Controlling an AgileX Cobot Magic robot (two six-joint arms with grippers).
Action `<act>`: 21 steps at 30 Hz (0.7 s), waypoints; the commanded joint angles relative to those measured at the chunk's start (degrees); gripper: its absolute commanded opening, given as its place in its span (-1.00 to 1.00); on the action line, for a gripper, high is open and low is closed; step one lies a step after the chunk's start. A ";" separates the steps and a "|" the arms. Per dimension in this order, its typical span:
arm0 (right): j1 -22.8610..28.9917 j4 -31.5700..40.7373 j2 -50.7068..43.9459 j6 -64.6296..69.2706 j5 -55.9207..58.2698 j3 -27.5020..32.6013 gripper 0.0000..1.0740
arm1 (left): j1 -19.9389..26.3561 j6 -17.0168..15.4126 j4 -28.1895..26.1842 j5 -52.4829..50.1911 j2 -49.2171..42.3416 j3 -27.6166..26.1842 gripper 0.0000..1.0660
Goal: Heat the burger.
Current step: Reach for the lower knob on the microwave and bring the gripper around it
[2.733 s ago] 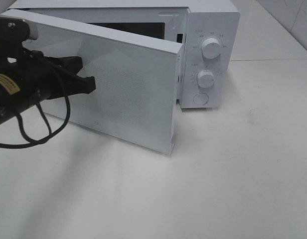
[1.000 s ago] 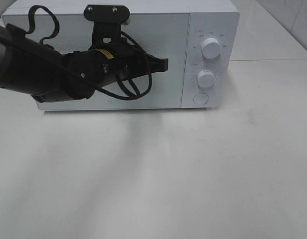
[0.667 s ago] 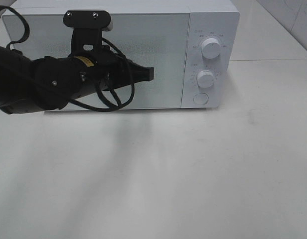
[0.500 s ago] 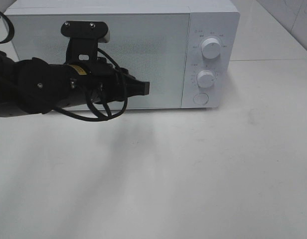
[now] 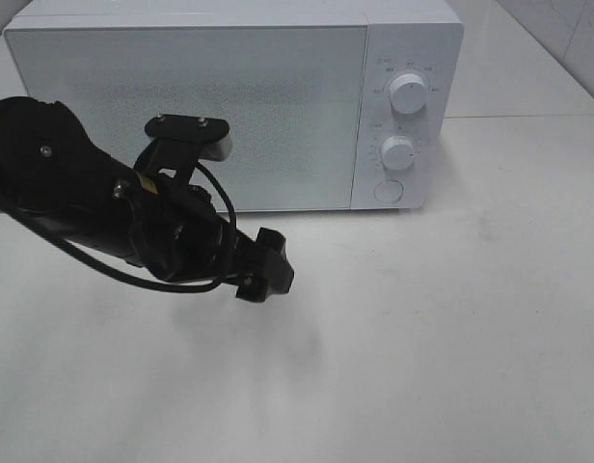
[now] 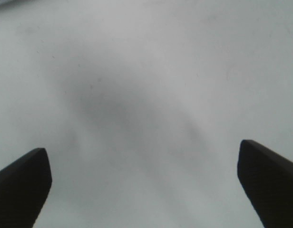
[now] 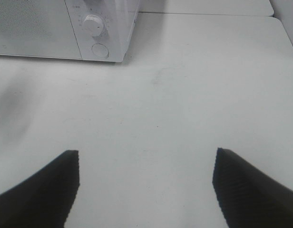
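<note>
1. White tabletop (image 5: pixel 451 338) fills the near side of the scene, bare and matte, with a soft shadow lying under the left arm.
2. Black and ribbed, the right gripper (image 7: pixel 145 153) shows only in its own wrist view. Its two fingers are spread well apart over the table with nothing between them and nothing touching them. It looks toward the knob end of the microwave.
3. Further in, the left gripper (image 5: pixel 268 265) hangs above the table, just in front of the microwave door and apart from it. Its wrist view shows the left gripper (image 6: pixel 141 149) with fingers spread wide, only table surface in the gap, holding nothing.
4. The burger is not in sight in any view, so I cannot tell where it lies relative to either gripper.
5. At the back stands the white microwave (image 5: pixel 413 29). Its door (image 5: pixel 186 106) is shut flush with the front. The upper knob (image 5: pixel 409 92), the lower knob (image 5: pixel 398 151) and the round button (image 5: pixel 387 191) sit in a column at its right end.
</note>
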 commanded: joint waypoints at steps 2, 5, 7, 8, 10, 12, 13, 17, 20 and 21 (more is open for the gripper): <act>-0.46 0.17 -1.66 0.06 -0.74 0.06 0.42 | 0.63 -0.40 4.13 11.57 -4.01 0.06 0.89; -0.46 0.17 -1.66 0.06 -0.74 0.06 0.42 | 3.09 -0.63 4.41 17.76 -5.84 -0.06 0.89; -0.46 0.17 -1.66 0.06 -0.74 0.06 0.42 | 5.67 -0.69 4.30 22.17 -7.22 -0.11 0.89; -0.46 0.17 -1.66 0.06 -0.74 0.06 0.42 | 5.67 -0.69 4.30 22.17 -7.22 -0.11 0.89; -0.46 0.17 -1.66 0.06 -0.74 0.06 0.42 | 9.68 -0.69 4.41 27.33 -9.11 -0.11 0.89; -0.46 0.17 -1.66 0.06 -0.74 0.06 0.42 | 11.34 -0.63 4.41 29.05 -9.80 -0.11 0.89; -0.46 0.17 -1.66 0.06 -0.74 0.06 0.42 | 14.78 -0.63 5.10 32.09 -11.23 -0.11 0.89; -0.46 0.17 -1.66 0.06 -0.74 0.06 0.42 | 21.66 -0.63 6.88 36.90 -14.67 -0.11 0.89; -0.46 0.17 -1.66 0.06 -0.74 0.06 0.42 | 26.64 -0.63 8.94 39.76 -17.53 -0.11 0.89; -0.46 0.17 -1.66 0.06 -0.74 0.06 0.42 | 26.64 -0.63 8.94 39.76 -17.53 -0.11 0.89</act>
